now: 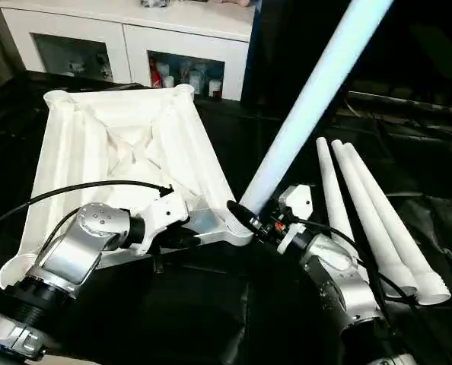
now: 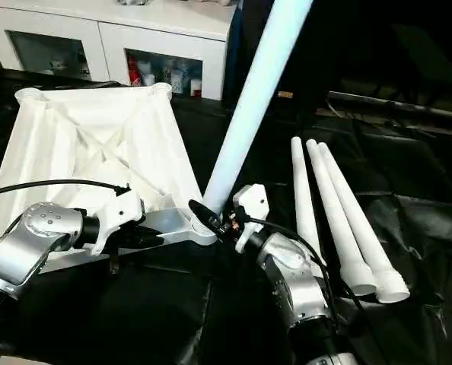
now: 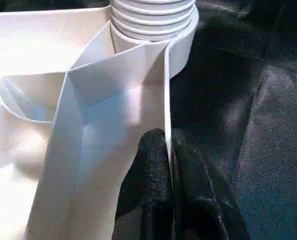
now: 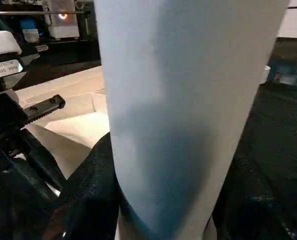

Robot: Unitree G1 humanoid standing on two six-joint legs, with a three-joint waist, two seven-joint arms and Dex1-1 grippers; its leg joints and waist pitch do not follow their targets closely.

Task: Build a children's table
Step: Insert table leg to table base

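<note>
Three spare legs [image 1: 378, 220] lay on dark worktop | top [image 1: 127, 152] upside-down, left gripper [image 3: 168, 165] pinched its rim | right gripper [image 1: 260, 217] clamped fourth leg [image 1: 310, 99] at near socket | light, stiff, slick plastic; grip low.

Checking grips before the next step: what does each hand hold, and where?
Left hand pinches the table top's side wall near a corner socket. Right hand grips the raised leg near its lower end.
</note>
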